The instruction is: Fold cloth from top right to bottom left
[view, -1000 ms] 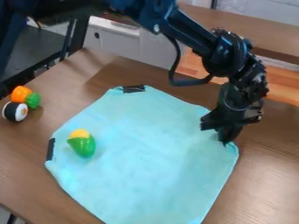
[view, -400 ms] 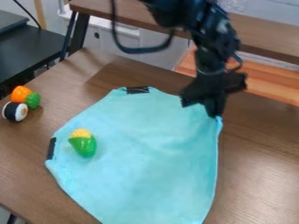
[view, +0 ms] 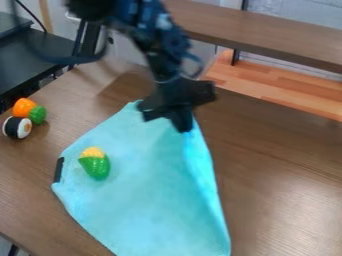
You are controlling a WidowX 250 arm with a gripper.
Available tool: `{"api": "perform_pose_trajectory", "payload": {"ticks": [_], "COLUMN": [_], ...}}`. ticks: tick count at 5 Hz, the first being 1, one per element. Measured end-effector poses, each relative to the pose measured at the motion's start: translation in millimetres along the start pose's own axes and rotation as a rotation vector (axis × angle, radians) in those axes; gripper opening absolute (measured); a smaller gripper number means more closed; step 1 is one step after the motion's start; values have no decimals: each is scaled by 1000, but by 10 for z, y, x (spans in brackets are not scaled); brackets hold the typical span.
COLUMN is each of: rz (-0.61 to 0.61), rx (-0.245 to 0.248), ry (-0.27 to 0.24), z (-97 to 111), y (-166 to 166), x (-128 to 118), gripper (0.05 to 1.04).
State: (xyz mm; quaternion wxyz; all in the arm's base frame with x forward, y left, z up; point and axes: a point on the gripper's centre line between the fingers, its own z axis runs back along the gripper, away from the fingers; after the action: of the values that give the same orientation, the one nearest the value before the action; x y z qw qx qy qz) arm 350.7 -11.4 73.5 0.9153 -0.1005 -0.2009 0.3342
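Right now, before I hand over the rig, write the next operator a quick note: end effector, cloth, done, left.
End effector: shut on the cloth's upper-right edge, at the cloth's top.
Cloth: spread on the table, with the toy corn lying on its left part.
Done: cloth gripped.
Left: carry the held part to the bottom left, lay it down, release. The corn may get covered or nudged on the way.

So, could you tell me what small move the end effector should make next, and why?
Probably ease the end effector toward the picture's lower left: it grips the turquoise cloth near the top, and the fold isn't laid over yet, with the toy corn uncovered.
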Motion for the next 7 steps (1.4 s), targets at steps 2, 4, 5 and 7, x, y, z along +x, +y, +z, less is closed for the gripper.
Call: {"api": "perform_pose_trajectory", "payload": {"ticks": [2, 4, 5, 7], "rz": [21, 60, 90, 44], "rx": [-47, -31, 45, 110], "ry": [-80, -112, -81, -54], "z": [383, 537, 512, 530], "y": [862, 1451, 1614, 1699], "x": [305, 487, 396, 321], "gripper": [55, 75, 228, 798]}}
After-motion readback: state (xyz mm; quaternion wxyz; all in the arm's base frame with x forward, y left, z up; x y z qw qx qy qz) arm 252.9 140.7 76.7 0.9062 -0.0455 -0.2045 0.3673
